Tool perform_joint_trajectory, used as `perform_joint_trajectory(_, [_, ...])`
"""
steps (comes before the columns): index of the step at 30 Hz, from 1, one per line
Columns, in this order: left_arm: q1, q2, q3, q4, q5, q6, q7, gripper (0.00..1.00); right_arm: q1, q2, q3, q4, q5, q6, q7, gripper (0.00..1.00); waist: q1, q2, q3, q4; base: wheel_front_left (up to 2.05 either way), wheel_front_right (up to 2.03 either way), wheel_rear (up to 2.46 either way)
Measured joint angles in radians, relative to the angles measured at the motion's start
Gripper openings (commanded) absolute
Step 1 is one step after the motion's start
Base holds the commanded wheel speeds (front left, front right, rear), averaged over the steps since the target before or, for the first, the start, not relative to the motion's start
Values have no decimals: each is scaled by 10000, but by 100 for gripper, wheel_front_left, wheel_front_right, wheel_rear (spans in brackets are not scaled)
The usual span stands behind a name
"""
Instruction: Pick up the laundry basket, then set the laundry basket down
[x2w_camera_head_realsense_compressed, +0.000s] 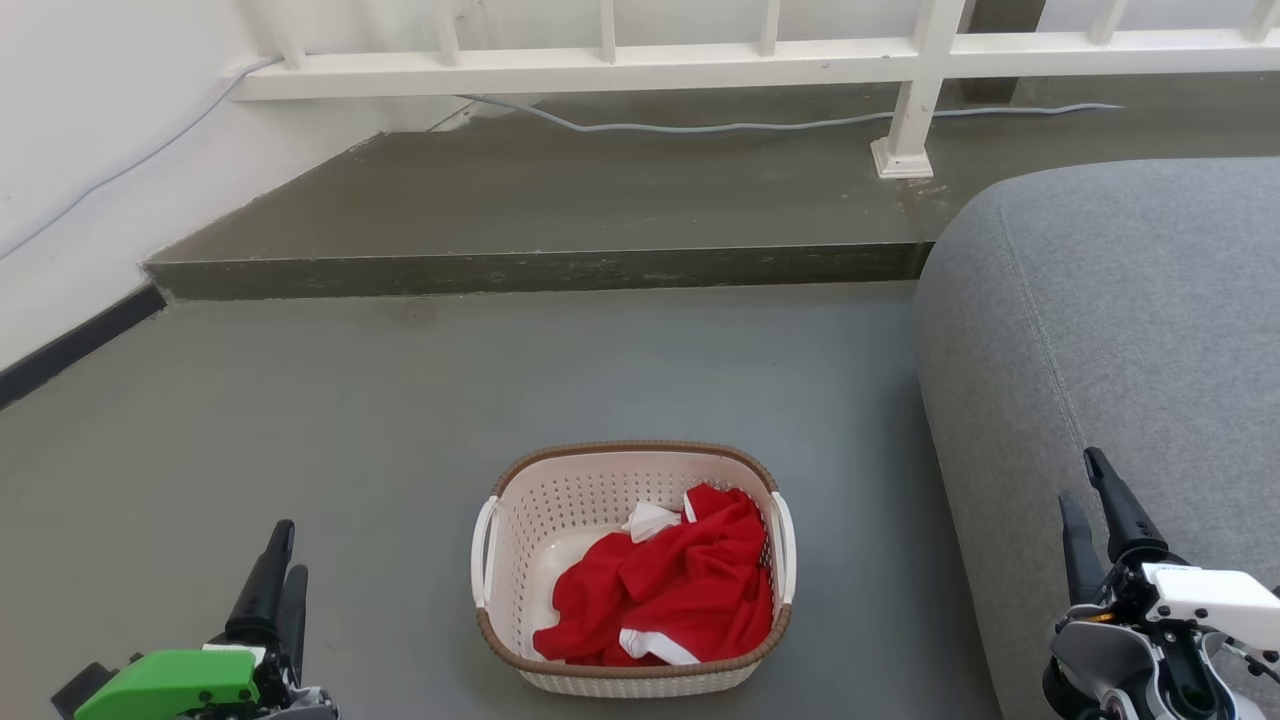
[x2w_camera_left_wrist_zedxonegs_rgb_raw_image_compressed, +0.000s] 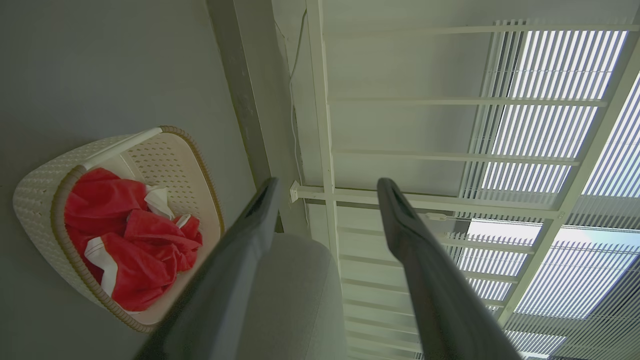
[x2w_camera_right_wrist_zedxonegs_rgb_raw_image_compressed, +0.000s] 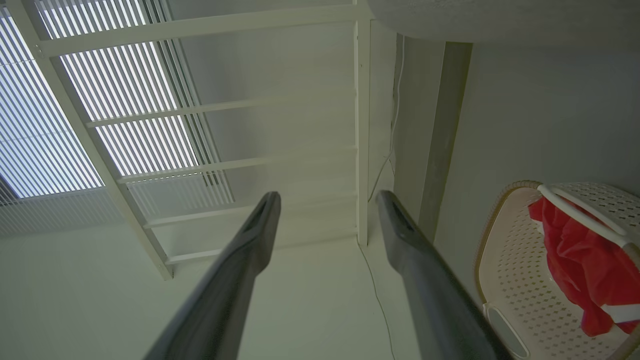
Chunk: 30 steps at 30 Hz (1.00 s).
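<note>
The basket (x2w_camera_head_realsense_compressed: 590, 495) stands on the floor (x2w_camera_head_realsense_compressed: 300, 400), well short of the step (x2w_camera_head_realsense_compressed: 540, 270) at the floor's far edge and near the sofa (x2w_camera_head_realsense_compressed: 1120, 300), with a red garment (x2w_camera_head_realsense_compressed: 680, 590) heaped inside. The left claw (x2w_camera_head_realsense_compressed: 288, 550) hovers at its left, fingers apart, pointing forward. The right claw (x2w_camera_head_realsense_compressed: 1080, 480) hangs over the sofa's edge, fingers likewise apart. Both are well apart from the basket.
</note>
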<state>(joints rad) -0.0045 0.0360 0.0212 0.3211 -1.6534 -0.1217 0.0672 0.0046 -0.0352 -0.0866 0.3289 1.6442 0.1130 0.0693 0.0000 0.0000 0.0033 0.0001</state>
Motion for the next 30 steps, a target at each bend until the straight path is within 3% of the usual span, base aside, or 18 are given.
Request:
perform_joint_trajectory(15, [3,2,-203,-472,1492,2,-433,100,1,0,217,-328,-1404,-2,-474,100,0,0,8,5,0,0,0])
perform_joint_trajectory(30, [26,31,-489,-1375,4537,176,-945,100,5,0,520,-1103,-4033,-207,-961,100,0,0,38,17,0,0,0])
